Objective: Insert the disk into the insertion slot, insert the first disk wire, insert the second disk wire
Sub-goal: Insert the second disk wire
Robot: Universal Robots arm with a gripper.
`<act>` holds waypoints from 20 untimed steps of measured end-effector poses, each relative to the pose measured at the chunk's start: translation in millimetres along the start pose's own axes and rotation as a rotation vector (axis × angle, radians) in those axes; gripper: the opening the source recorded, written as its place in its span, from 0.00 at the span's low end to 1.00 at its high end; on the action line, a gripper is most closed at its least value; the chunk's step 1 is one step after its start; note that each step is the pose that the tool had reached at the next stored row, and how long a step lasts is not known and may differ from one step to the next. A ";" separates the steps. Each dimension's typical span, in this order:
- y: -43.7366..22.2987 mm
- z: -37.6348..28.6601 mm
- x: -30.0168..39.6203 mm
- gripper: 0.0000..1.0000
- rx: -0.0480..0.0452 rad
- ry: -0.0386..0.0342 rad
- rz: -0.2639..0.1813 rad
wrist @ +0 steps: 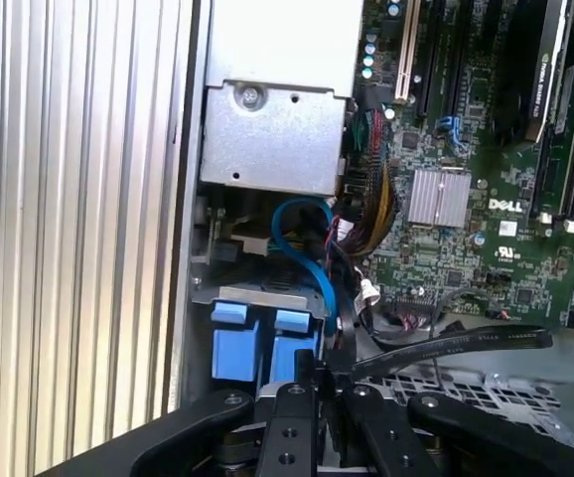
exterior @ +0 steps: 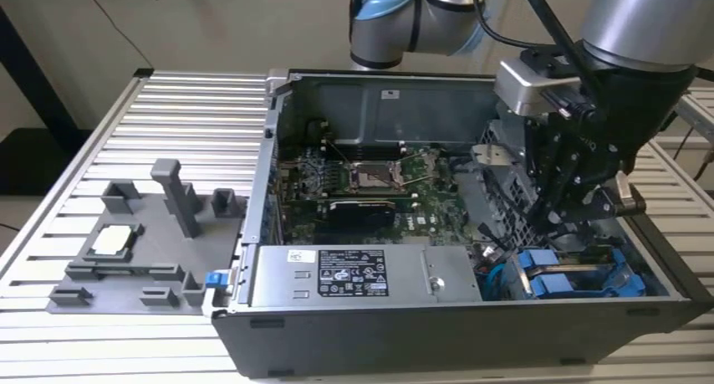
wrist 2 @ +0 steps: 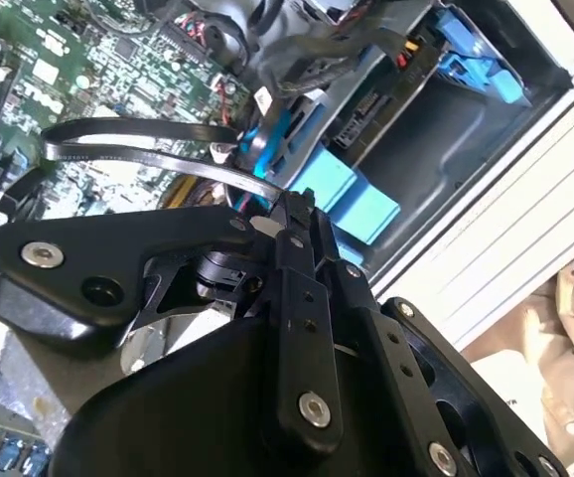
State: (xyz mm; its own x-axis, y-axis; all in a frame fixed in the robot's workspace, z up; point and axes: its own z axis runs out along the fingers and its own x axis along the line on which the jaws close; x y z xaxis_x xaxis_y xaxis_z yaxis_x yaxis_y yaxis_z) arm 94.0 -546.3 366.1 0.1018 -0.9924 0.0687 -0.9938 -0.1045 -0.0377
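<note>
Ribbed aluminium tabletop (exterior: pixel 134 133) carries an open grey computer case (exterior: pixel 446 334), seen from above in the exterior view. Nearest the camera, along the case's front edge, sits a grey box (exterior: pixel 346 275) with a black-and-white sticker. Toward the exterior view's right of that box, bright blue carrier tabs (exterior: pixel 558 282) mark the disk, seated down in the insertion slot (exterior: pixel 624 271) of the drive cage. Directly over that bay hangs the black gripper (exterior: pixel 563 221); in both wrist views its fingertips (wrist: pixel 319 383) meet, pinched on a flat black cable (wrist: pixel 446 346) just above the blue tabs. A blue wire (wrist: pixel 307 253) loops beside the cage. Farther back lies the green motherboard (exterior: pixel 369 192). At the exterior view's left, a grey plastic fixture tray (exterior: pixel 145 242) rests on the table, close beside the case.
</note>
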 end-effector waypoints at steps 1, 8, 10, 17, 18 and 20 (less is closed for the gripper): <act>-0.8 0.2 2.3 0.16 -0.0013 -0.0002 0.000; -4.4 0.8 8.9 0.16 -0.0059 -0.0010 0.000; -4.4 0.8 9.1 0.16 -0.0047 -0.0176 0.009; -10.2 1.1 10.0 0.16 -0.0281 -0.0713 0.026; -12.4 1.2 10.4 0.16 -0.0399 -0.0724 0.026; -17.0 1.4 11.1 0.16 -0.0631 -0.0744 0.025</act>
State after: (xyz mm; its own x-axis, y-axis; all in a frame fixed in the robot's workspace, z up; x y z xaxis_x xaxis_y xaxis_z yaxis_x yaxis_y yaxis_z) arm 112.0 -555.6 366.1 0.0776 -0.9970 -0.0058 -0.9967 -0.0777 0.0245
